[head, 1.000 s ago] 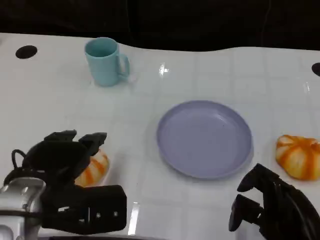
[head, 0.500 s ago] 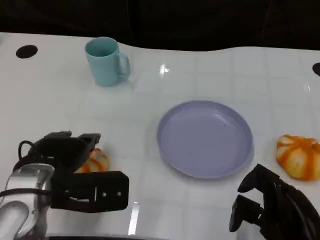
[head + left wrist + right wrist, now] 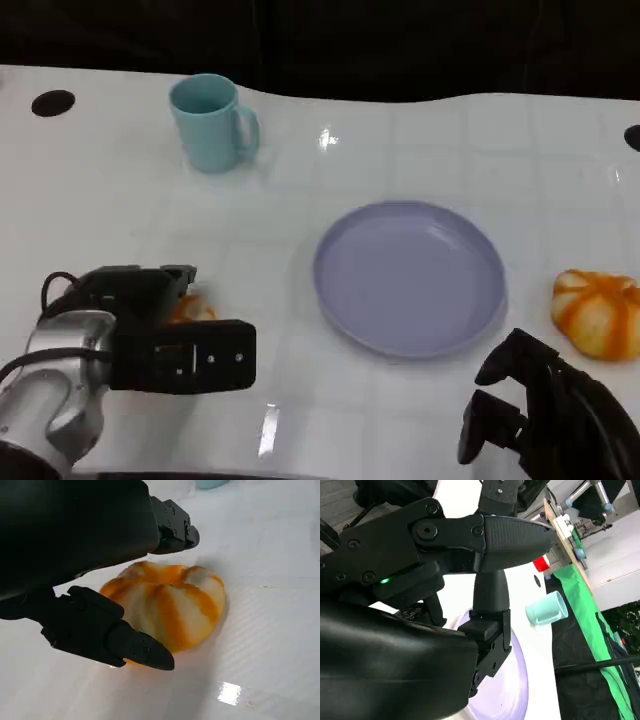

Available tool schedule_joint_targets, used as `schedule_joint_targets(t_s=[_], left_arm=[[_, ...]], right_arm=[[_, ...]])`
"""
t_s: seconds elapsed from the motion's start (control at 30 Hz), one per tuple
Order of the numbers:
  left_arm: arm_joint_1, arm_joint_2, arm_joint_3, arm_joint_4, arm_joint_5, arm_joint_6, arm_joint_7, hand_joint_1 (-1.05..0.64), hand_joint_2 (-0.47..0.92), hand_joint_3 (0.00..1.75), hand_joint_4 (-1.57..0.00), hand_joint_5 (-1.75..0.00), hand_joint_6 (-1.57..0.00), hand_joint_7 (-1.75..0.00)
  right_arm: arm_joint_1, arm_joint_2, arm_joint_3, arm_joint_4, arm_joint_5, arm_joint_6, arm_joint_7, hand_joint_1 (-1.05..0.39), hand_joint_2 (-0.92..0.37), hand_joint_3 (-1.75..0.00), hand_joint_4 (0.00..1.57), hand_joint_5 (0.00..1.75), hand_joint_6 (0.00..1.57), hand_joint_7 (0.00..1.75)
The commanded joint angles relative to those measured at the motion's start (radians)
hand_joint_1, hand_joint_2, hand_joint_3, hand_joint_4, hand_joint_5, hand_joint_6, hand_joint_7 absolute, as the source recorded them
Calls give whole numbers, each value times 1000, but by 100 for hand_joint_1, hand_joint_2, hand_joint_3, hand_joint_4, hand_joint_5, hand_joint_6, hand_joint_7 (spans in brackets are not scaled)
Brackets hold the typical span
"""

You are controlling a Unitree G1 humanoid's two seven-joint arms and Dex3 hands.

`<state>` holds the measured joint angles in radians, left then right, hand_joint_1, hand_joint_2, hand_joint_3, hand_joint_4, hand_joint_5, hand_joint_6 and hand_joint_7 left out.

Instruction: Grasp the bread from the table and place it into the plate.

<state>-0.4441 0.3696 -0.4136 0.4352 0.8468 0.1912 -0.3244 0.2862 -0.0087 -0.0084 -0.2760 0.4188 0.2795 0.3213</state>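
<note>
On the white desk (image 3: 400, 150), near its front left corner, the left robot hand (image 3: 150, 325) sits over an orange-and-white striped bread roll (image 3: 190, 308), which peeks out just past the black fingers in the head view. From the left wrist camera the bread roll (image 3: 167, 605) lies flat on the desk with the left robot hand (image 3: 140, 585) spread around it: one finger (image 3: 172, 527) reaches over the far side of the roll and another finger (image 3: 125, 642) lies along its near side. Both fingertips are at the roll's edges, but I cannot tell whether they press on it, so whether this robot hand grips the bread is unclear.

A lavender plate (image 3: 408, 277) sits at the middle of the desk, well to the right of that roll. A second striped bread roll (image 3: 597, 312) rests on the desk just beside the plate's right rim, apart from it. A light blue mug (image 3: 210, 123) stands upright toward the back left, its handle turned to the right.

The right robot hand (image 3: 545, 410) hangs at the lower right, in front of the plate, its fingers curled loosely and apart with nothing in them. The right wrist camera shows its fingers (image 3: 512, 535) with the plate (image 3: 512, 690) and the mug (image 3: 547, 608) beyond.
</note>
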Motion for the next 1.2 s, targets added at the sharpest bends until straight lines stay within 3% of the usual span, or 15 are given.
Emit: schedule_joint_targets(t_s=[0.03,0.27,0.57,0.8,1.2], left_arm=[[-40,-3,-21,83,-18,-10,28,-37,80,0,-5,-3,-14,-2],[-72,-10,-31,192,-83,-75,51,-38,82,1,-8,-5,-17,-2],[-84,-18,-46,304,-111,-142,121,-51,89,2,-11,-6,-20,-2],[-99,-24,-58,370,-123,-153,146,-42,88,0,-12,-6,-22,-2],[-77,-17,-52,427,-175,-244,224,-40,88,0,-19,-9,-28,-3]], right_arm=[[2,-7,-7,-3,8,-9,2,-53,-92,-53,73,175,45,175],[6,-8,-4,-8,0,-14,0,-52,-92,-55,73,175,45,175],[9,-6,-3,-9,1,-18,-3,-53,-92,-55,74,175,46,175],[12,-12,0,-22,-5,-9,-13,-51,-92,-57,72,175,43,175],[7,-10,-8,-10,14,-9,0,-52,-90,-56,74,175,46,175]])
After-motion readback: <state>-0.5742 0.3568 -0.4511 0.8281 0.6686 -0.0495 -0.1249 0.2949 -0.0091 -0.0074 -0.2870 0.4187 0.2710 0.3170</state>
